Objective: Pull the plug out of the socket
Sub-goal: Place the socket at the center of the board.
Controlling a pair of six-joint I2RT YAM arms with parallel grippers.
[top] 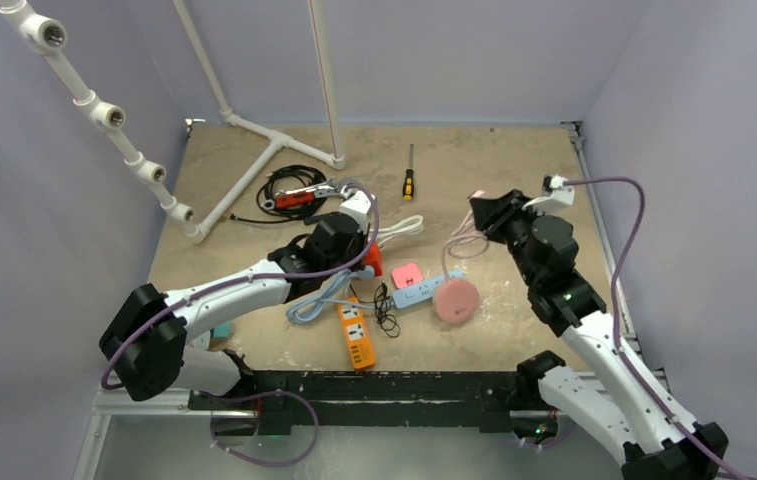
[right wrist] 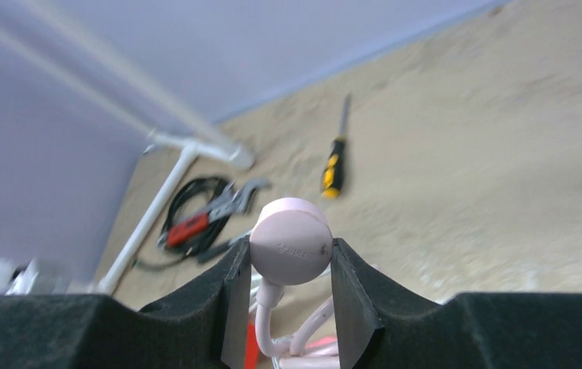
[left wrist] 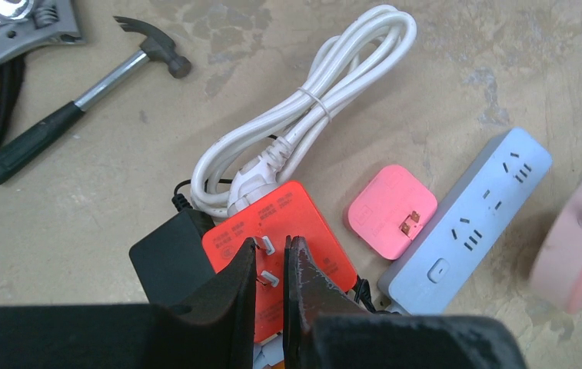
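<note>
My right gripper [right wrist: 291, 247] is shut on a round pale pink plug [right wrist: 291, 250] and holds it in the air, its pink cord hanging down between the fingers. In the top view the right gripper [top: 484, 210] is raised above the blue power strip [top: 424, 293] and the round pink socket unit [top: 456, 300]. My left gripper [left wrist: 271, 247] hovers low over a red adapter [left wrist: 310, 223] lying prongs up. Its jaws stand a narrow gap apart with the prongs seen between them, not clamped. The blue strip [left wrist: 472, 215] lies to its right with nothing plugged into it.
A pink square adapter [left wrist: 391, 211], black adapter [left wrist: 168, 257], bundled white cable [left wrist: 326, 92] and hammer [left wrist: 80, 104] lie around the left gripper. An orange power strip [top: 355, 333] is near the front. A screwdriver [top: 409, 180], black cable coil [top: 294, 190] and white pipe frame [top: 244, 185] are at the back.
</note>
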